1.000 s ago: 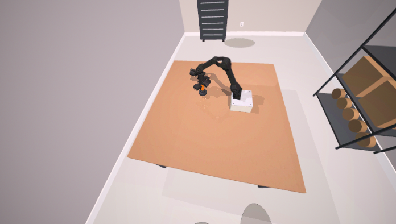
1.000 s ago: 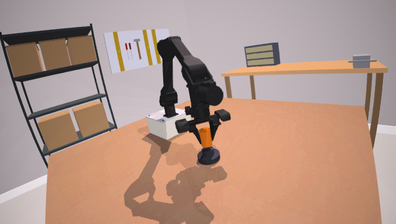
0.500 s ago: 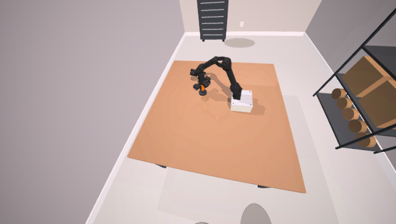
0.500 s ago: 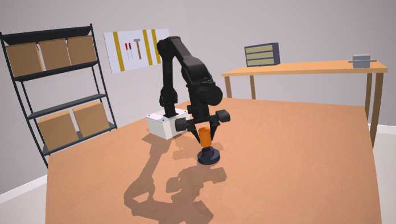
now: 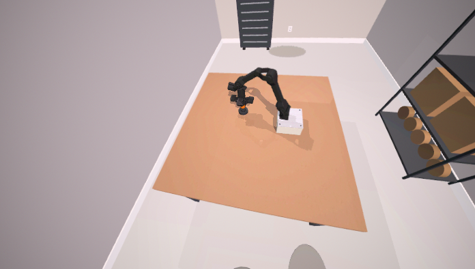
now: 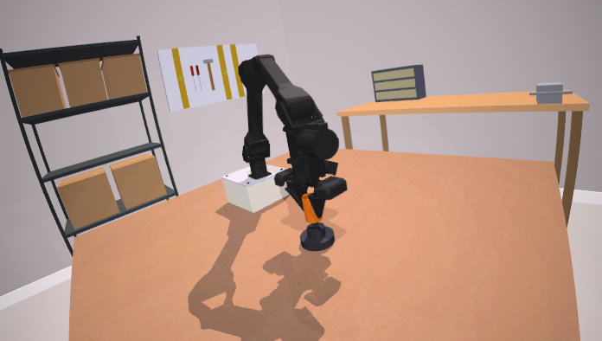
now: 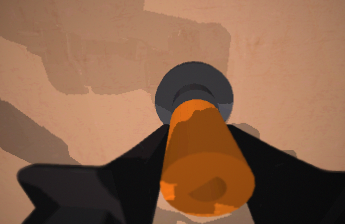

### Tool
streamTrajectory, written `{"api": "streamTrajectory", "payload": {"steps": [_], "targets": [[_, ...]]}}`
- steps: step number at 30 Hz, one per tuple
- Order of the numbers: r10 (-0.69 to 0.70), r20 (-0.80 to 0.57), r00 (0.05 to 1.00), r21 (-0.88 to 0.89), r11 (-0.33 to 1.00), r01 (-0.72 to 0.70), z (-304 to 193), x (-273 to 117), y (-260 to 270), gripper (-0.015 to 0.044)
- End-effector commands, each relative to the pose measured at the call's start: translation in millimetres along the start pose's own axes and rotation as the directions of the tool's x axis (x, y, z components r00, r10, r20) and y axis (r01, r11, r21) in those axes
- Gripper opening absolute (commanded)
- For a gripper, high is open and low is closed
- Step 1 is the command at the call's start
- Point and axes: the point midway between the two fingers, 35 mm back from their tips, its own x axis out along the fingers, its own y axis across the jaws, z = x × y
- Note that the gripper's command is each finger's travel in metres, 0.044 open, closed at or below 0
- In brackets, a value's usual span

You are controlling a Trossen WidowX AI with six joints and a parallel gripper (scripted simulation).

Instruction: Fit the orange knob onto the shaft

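The orange knob (image 5: 243, 106) (image 6: 311, 212) (image 7: 206, 142) is a tapered cylinder, held with its far end over the centre of the pedestal. My gripper (image 6: 312, 207) (image 7: 196, 129) is shut on the knob, one finger on each side. The round dark pedestal (image 5: 242, 111) (image 6: 317, 243) (image 7: 194, 72) stands on the table. A narrower dark collar (image 6: 316, 231) (image 7: 193, 93) on it shows just below the knob, so the knob is not down on the pedestal's base. The dark shaft is hidden, and so is its flat side. In the wrist view the knob's near end shows a shaded recess.
The arm's white base box (image 5: 289, 125) (image 6: 252, 195) stands on the brown table (image 5: 259, 174) (image 6: 444, 252), to the right of the pedestal in the top view. Shelves, a drawer cabinet and a workbench stand away from the table.
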Motion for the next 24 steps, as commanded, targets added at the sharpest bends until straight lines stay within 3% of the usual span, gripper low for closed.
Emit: {"api": "streamTrajectory", "payload": {"steps": [1, 6, 12, 18, 24], "targets": [[-0.004, -0.001, 1.0, 0.243, 0.97, 0.004, -0.8, -0.4, -3.4, 0.0], [-0.004, -0.001, 1.0, 0.56, 0.828, 0.003, -1.1, 2.2, -3.9, 0.0], [-0.004, -0.001, 1.0, 0.848, 0.53, 0.003, -1.1, 4.3, -3.5, 0.0], [-0.004, -0.001, 1.0, 0.983, 0.185, 0.001, -1.0, 3.6, -2.7, 0.0], [-0.004, -0.001, 1.0, 0.98, -0.201, 0.0, -0.3, 1.0, 0.5, 0.0]]}}
